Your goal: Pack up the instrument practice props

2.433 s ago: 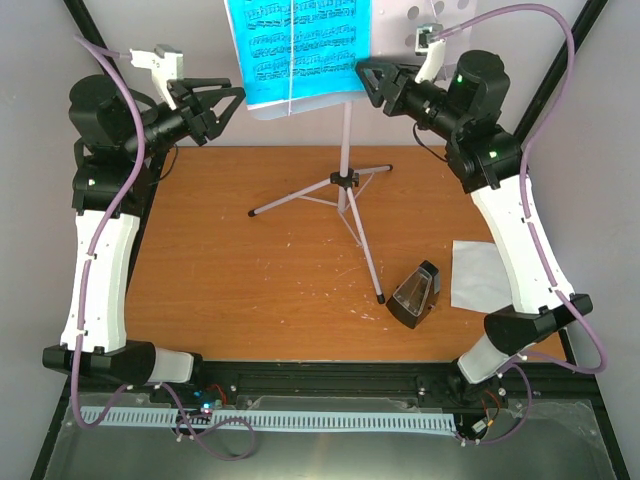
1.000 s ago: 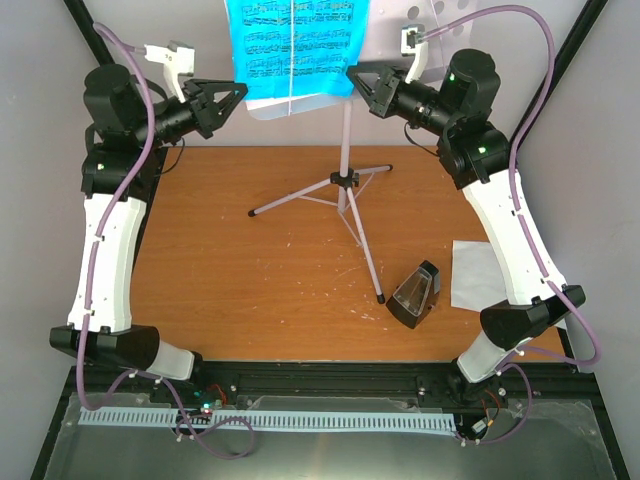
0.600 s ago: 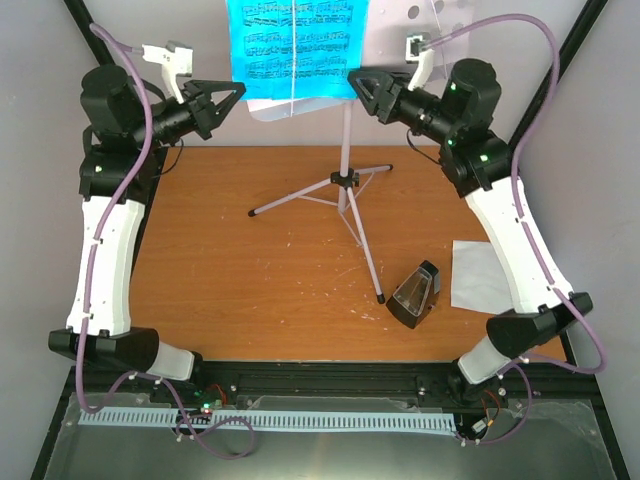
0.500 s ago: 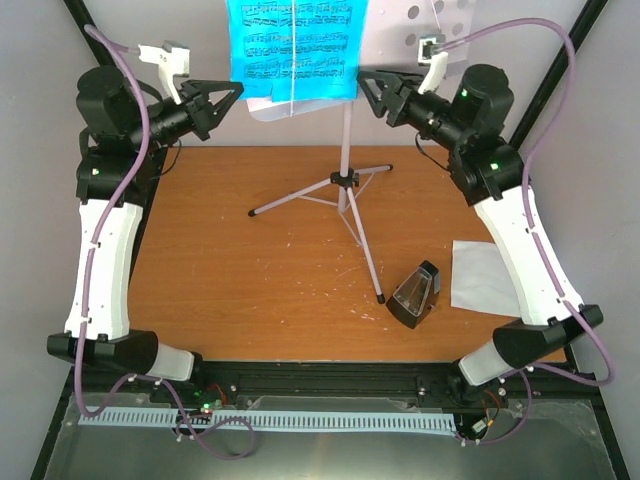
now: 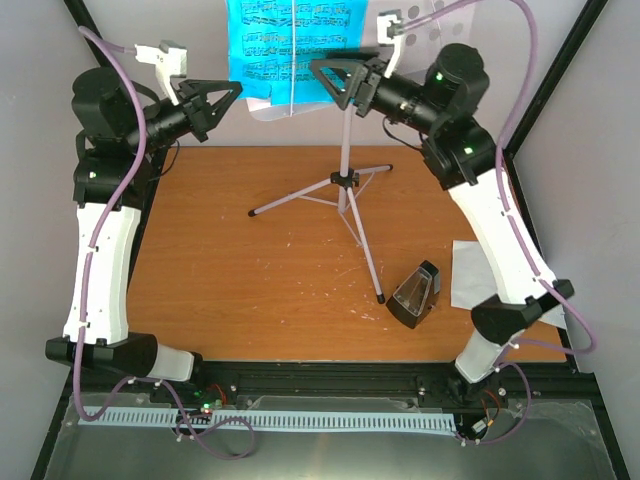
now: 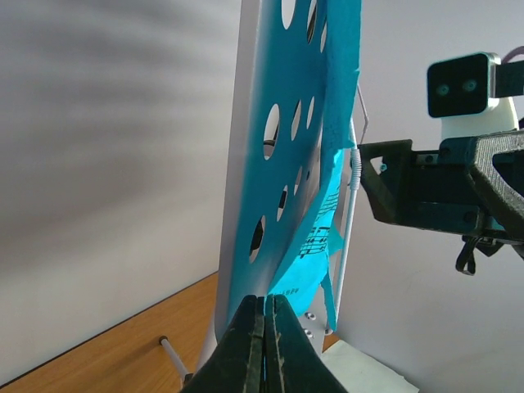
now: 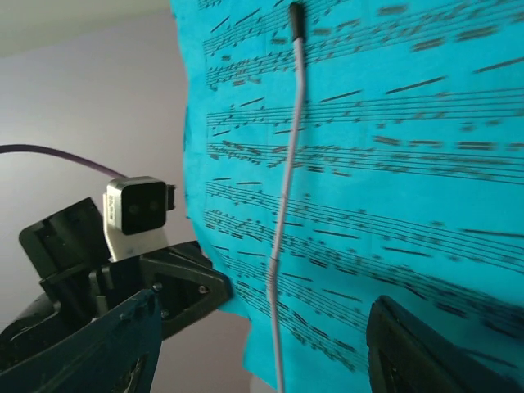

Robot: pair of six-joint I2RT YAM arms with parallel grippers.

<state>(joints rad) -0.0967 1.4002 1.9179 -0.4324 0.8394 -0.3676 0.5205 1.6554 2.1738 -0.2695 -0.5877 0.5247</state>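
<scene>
The thin silver tripod music stand stands at the back of the table, and its perforated tray carries the blue music sheets. My left gripper is shut on the sheets' lower left edge; a blue sliver shows between its closed fingers. In front of the sheets' lower right part my right gripper is open. In the right wrist view the blue sheets fill the frame between my spread fingers, with a thin wire retainer across them. The black metronome lies on the table at front right.
A white paper lies flat at the table's right edge, partly under the right arm. The tripod's legs spread over the middle of the orange table. Grey walls close in the back and both sides.
My right gripper has opened and swung left, from the tray's right side to in front of the sheets. The left gripper has closed fully and stays at the sheets' lower left edge.
</scene>
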